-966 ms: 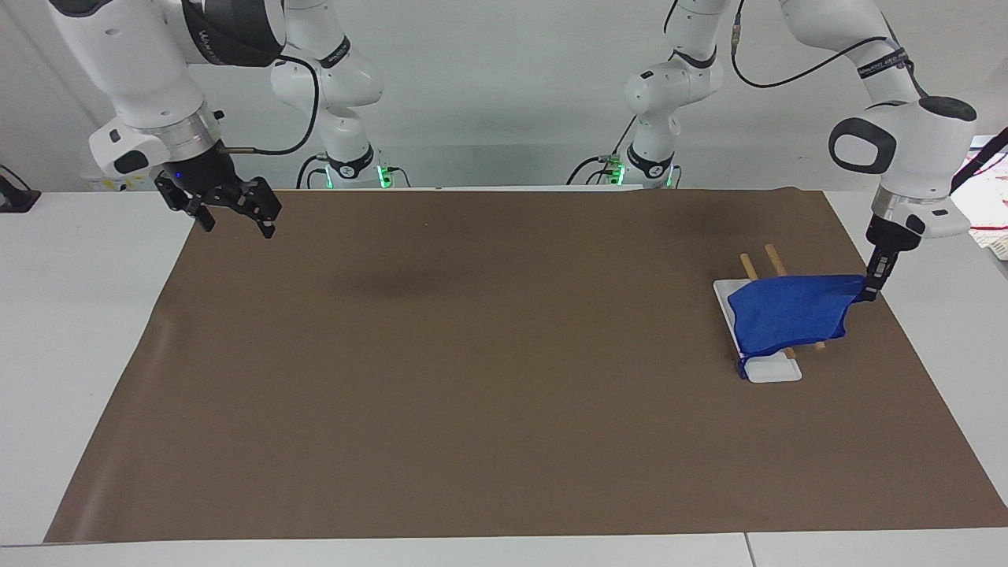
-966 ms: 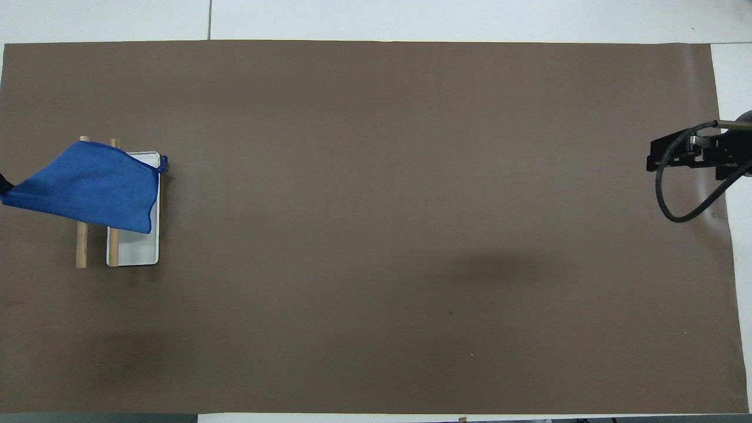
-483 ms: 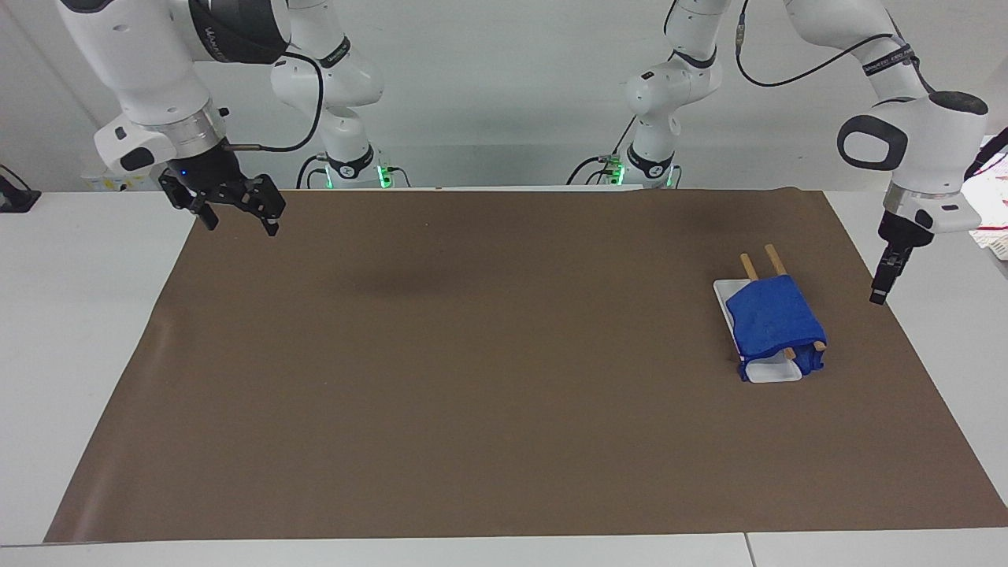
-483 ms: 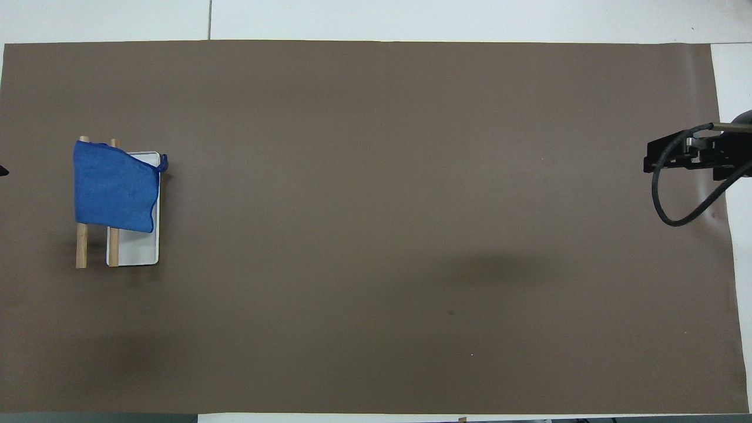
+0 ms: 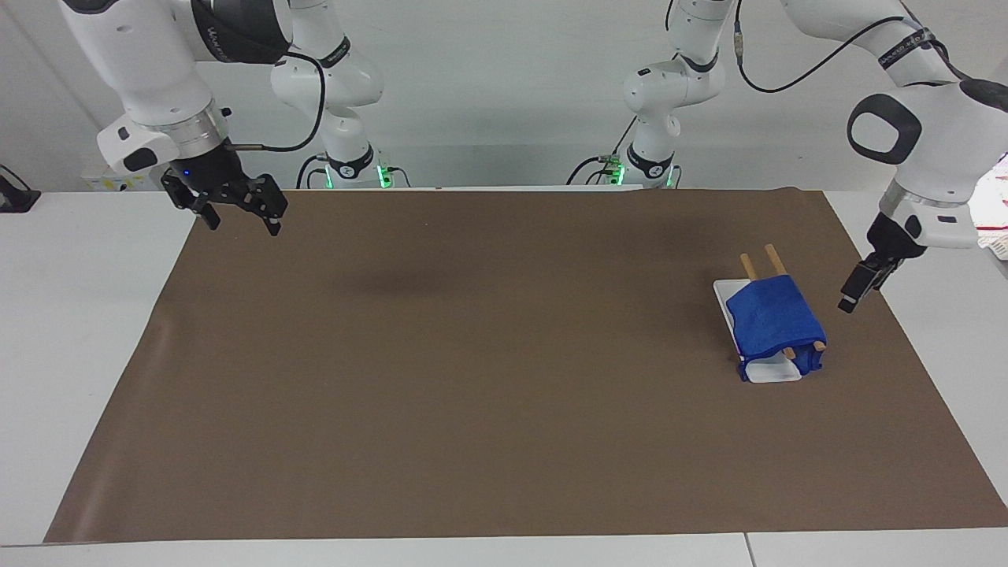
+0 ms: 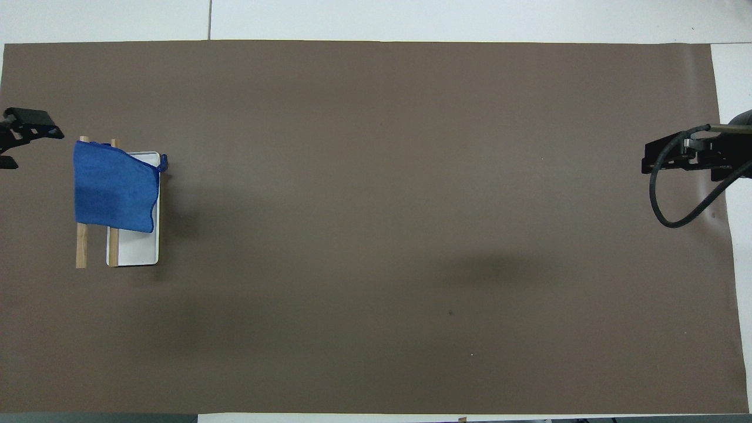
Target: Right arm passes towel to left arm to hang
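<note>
The blue towel [image 5: 772, 319] hangs draped over two wooden rods [image 5: 775, 258] of a small rack with a white base [image 5: 773, 372], at the left arm's end of the table. It also shows in the overhead view [image 6: 114, 188], with its cord loop [image 6: 163, 163] at one corner. My left gripper [image 5: 849, 301] is open and empty, in the air beside the rack and apart from the towel; it shows at the overhead view's edge [image 6: 23, 147]. My right gripper [image 5: 240, 224] is open and empty, waiting over the mat's corner at the right arm's end [image 6: 675, 158].
A brown mat [image 5: 472, 378] covers most of the white table [image 5: 79, 315]. The rack's rods [image 6: 81, 247] and white base [image 6: 138, 249] stick out from under the towel on the side nearer the robots.
The left gripper let go of the towel's corner, and the cloth dropped to hang over the rods. The left gripper then drew back and tilted. The right gripper hardly moved.
</note>
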